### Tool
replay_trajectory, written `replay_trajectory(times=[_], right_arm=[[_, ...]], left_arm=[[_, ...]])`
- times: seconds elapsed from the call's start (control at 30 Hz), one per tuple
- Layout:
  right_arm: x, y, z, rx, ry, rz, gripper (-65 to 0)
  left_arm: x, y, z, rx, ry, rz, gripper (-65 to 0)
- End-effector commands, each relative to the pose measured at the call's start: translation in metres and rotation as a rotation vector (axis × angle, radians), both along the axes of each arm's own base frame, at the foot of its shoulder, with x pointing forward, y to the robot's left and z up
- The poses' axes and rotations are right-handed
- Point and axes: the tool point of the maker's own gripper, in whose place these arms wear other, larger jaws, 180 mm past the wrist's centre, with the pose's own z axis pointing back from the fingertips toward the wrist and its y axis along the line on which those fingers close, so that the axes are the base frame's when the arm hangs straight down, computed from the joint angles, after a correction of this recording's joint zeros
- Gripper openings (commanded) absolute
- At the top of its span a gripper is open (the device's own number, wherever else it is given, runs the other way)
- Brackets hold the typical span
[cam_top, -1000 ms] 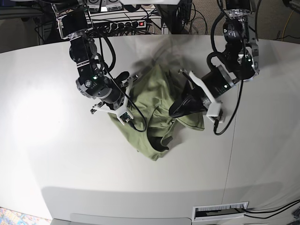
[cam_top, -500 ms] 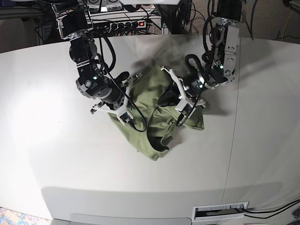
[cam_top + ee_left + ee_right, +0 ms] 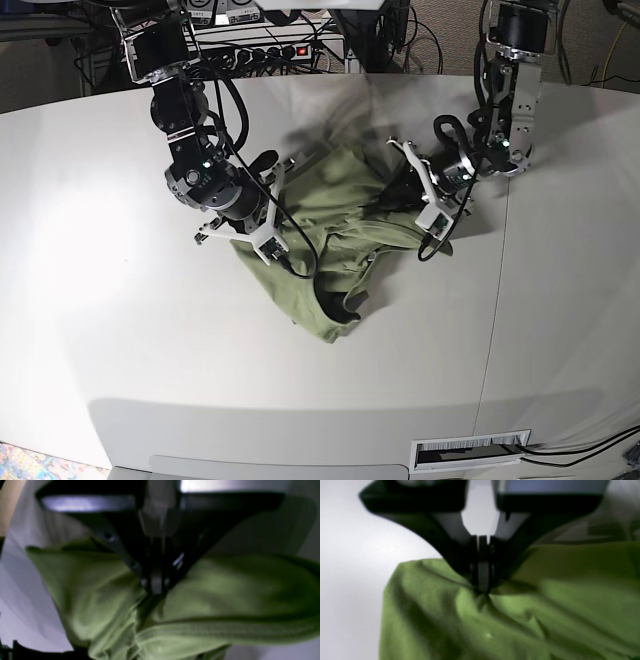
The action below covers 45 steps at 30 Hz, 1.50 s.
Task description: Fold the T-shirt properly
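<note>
A power strip (image 3: 268, 52) with a red switch and loose cables sit behind the table's (image 3: 90, 300) far edge, off the work area; nothing lies on the table near the shirt (image 3: 320, 235) but the two arms. On the base view's left, the right tool (image 3: 262, 222) presses down on the shirt's left edge, jaws closed with a pinch of cloth (image 3: 480, 597) puckering between them. The shirt is a crumpled olive-green heap at the table's middle, bunched between the two tools, its lower corner trailing toward the near side with a dark fold opening in it. On the base view's right, the left tool (image 3: 405, 195) sits on the heap's upper right part, jaws nearly together on a gathered ridge of fabric (image 3: 156, 592); a stitched hem (image 3: 225, 630) runs below it in the wrist view. The table is pale grey and matte, with a seam down its right part and a bright glare patch at the left
</note>
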Motion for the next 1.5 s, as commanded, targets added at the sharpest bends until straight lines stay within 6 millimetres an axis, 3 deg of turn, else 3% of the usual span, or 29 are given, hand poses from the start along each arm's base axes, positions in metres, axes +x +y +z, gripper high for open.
replay_trajectory(times=[0.0,0.33,0.57,0.77,0.83,1.07,1.27,1.47], right_arm=[[0.003,-0.008,0.001,-0.029,-0.009,-0.007,-65.0],[0.049,0.002,0.052,0.165,-0.144,-0.043,-65.0],[0.067,0.013,0.091,0.215,-0.251,-0.015,-65.0],[0.081,0.009,0.105,0.181,-0.365,-0.004,-65.0],[0.087,0.007,0.11,0.161,-0.399,-0.002,-65.0],[0.124,-0.005,0.106,0.149,-0.384,-0.043,-65.0],[0.15,-0.001,0.103,0.156,-0.379,-0.062,-65.0],[0.148,-0.012,0.065,0.116,-0.272,-0.098,-65.0]], left_arm=[[-0.002,0.007,-0.003,0.039,0.012,-0.017,-61.9],[-0.006,0.001,0.003,-0.018,0.04,-0.033,-61.9],[-0.01,-0.022,0.063,-0.208,-0.008,-0.126,-61.9],[-0.023,-0.044,0.109,-0.242,-0.074,-0.233,-61.9],[-0.028,-0.051,0.113,-0.267,-0.071,-0.24,-61.9],[-0.051,-0.075,0.107,-0.378,-0.005,-0.205,-61.9],[-0.053,-0.089,0.105,-0.393,0.002,-0.189,-61.9],[-0.055,-0.102,0.104,-0.408,-0.004,-0.152,-61.9]])
